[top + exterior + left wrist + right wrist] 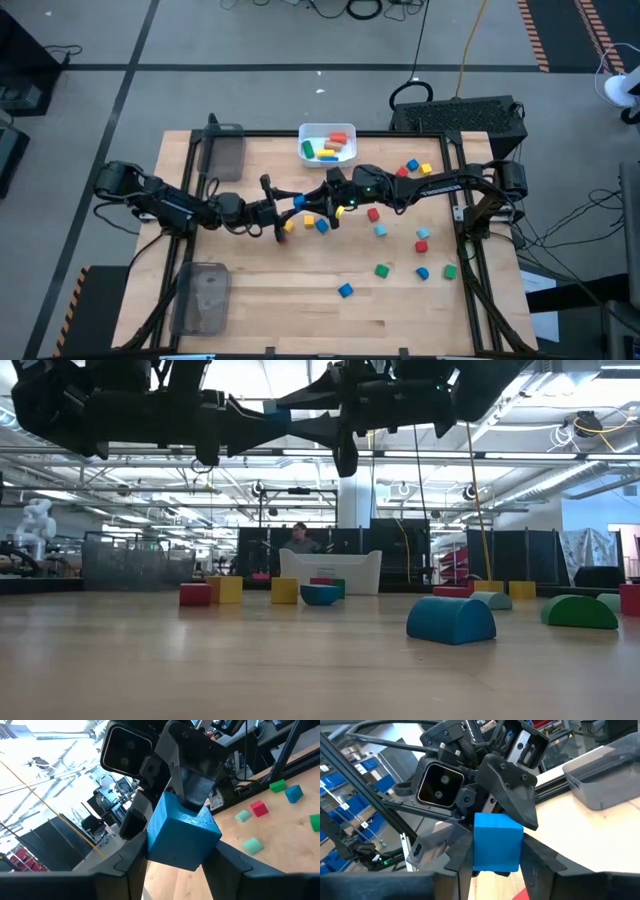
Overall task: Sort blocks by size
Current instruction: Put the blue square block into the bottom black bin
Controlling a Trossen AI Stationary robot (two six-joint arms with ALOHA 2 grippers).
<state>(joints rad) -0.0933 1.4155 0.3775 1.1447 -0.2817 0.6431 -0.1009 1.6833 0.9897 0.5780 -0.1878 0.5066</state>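
Observation:
A blue cube (pixel 301 201) hangs above the table's middle, between both grippers, which meet tip to tip. My left gripper (pixel 292 205) comes from the left and is shut on it. My right gripper (pixel 312 199) comes from the right and is also shut on it. Loose blocks lie on the table: yellow (pixel 309 219) and blue (pixel 322 226) ones below the grippers, then red (pixel 373 214), green (pixel 381 269) and blue (pixel 345 290) ones. The white bin (pixel 328 143) at the far edge holds several blocks. My left gripper pinches the blue cube's two opposite sides (pixel 152 852) between its two fingers, coming level from the table's left. The cube is lifted clear of the table. My right gripper pinches the same cube by two other opposite sides (pixel 479 855) between its two fingers, coming level from the table's right. In the left wrist view one of its fingers (pixel 196 785) lies on the cube's far face.
A clear grey tray (pixel 227 152) stands at the far left and another (pixel 205 297) at the near left. More blocks lie scattered on the right half (pixel 421 245). Black frame rails run along the table's edges (pixel 462 215). A person sits beyond the table (pixel 298 538).

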